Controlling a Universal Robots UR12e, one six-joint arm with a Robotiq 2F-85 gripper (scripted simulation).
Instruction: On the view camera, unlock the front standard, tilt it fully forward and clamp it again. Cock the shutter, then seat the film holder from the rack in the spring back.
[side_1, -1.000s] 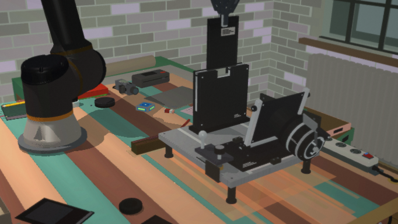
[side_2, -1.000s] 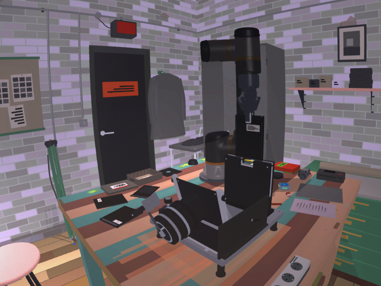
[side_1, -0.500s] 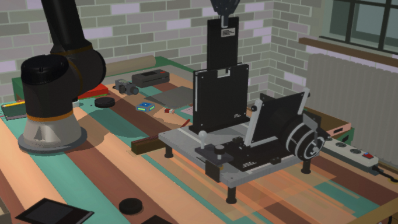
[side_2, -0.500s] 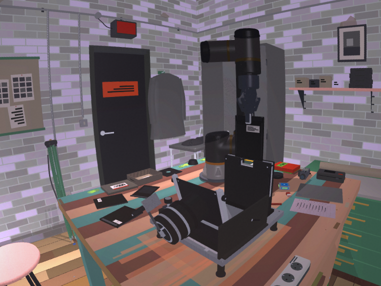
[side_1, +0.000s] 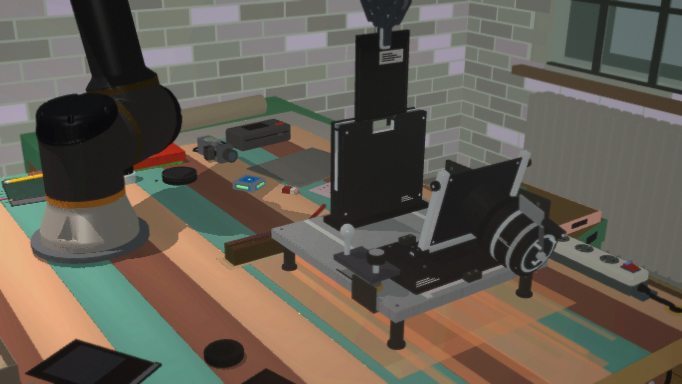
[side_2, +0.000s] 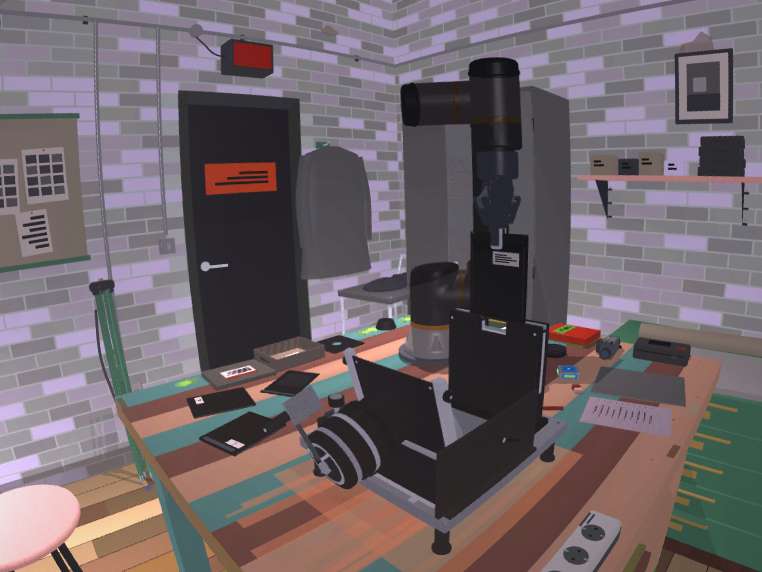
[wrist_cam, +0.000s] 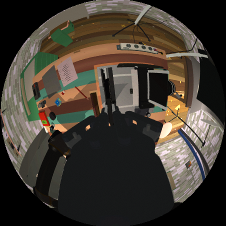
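The view camera sits on a grey base plate (side_1: 395, 280) in the middle of the workbench. Its front standard (side_1: 475, 200) leans forward with the lens and shutter (side_1: 525, 240) at its face. The upright spring back (side_1: 380, 165) stands at the rear of the plate. A black film holder (side_1: 381, 75) with a white label stands upright, its lower part down inside the top of the spring back. My gripper (side_1: 385, 35) hangs straight above and is closed on the tab at the holder's top edge, also visible from the far side (side_2: 500, 231) and edge-on in the wrist camera (wrist_cam: 110, 110).
The clamp knob (side_1: 375, 256) and ball-topped lever (side_1: 347, 232) stand at the plate's near edge. A brown rack (side_1: 247, 248) lies left of the plate, and a power strip (side_1: 600, 260) lies behind the lens. Small items and papers are scattered near my arm's base (side_1: 90, 220).
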